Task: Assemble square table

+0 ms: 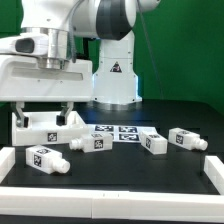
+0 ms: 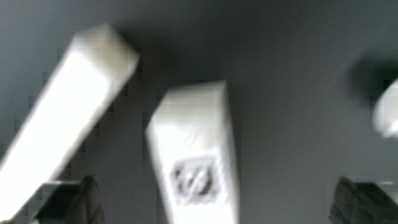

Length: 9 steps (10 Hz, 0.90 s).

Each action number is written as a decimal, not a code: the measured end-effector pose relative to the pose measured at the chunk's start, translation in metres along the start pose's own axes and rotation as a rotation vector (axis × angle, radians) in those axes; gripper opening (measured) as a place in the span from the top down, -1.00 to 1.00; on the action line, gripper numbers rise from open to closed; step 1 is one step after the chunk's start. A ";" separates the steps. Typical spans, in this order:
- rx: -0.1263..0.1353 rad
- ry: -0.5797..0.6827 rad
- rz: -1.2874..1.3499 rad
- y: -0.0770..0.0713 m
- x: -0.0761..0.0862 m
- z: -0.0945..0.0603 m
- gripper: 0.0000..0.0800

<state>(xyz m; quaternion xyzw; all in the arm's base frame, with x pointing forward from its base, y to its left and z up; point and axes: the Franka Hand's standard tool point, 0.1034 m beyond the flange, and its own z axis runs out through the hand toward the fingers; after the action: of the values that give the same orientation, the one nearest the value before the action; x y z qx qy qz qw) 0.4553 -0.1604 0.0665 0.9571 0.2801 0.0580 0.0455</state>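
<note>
In the exterior view my gripper [image 1: 45,112] hangs open at the exterior view's left, its fingers in front of the white table top [image 1: 48,127], which shows a tag on its front face. Three legs lie in a row to the right [image 1: 96,143] [image 1: 155,142] [image 1: 186,138]. Another leg [image 1: 46,158] lies in front of the top. The wrist view is blurred. It shows my gripper [image 2: 217,205] with its dark fingers [image 2: 63,200] far apart. A long white tagged part [image 2: 196,140] lies below, between them and untouched; I cannot tell which part it is.
The marker board [image 1: 126,133] lies flat behind the row of legs. A white border rail [image 1: 110,192] runs along the front and up both sides. The arm's white base [image 1: 115,75] stands at the back. Another white bar [image 2: 80,100] slants beside the tagged part.
</note>
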 end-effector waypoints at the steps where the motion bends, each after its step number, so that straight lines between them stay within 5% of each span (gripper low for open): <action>1: -0.002 0.000 0.035 -0.003 0.002 -0.002 -0.62; 5: 0.003 -0.004 0.038 -0.003 -0.001 0.001 -0.62; 6: 0.024 -0.026 0.115 -0.003 -0.011 0.004 -0.62; 7: 0.010 -0.021 0.138 0.015 -0.012 -0.006 -0.62; 8: -0.023 -0.012 0.160 0.012 -0.027 -0.003 -0.62; 9: 0.007 -0.042 0.202 -0.002 -0.043 0.001 -0.62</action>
<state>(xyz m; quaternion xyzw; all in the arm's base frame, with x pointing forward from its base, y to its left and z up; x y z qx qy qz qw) 0.4189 -0.1819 0.0614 0.9816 0.1816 0.0415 0.0420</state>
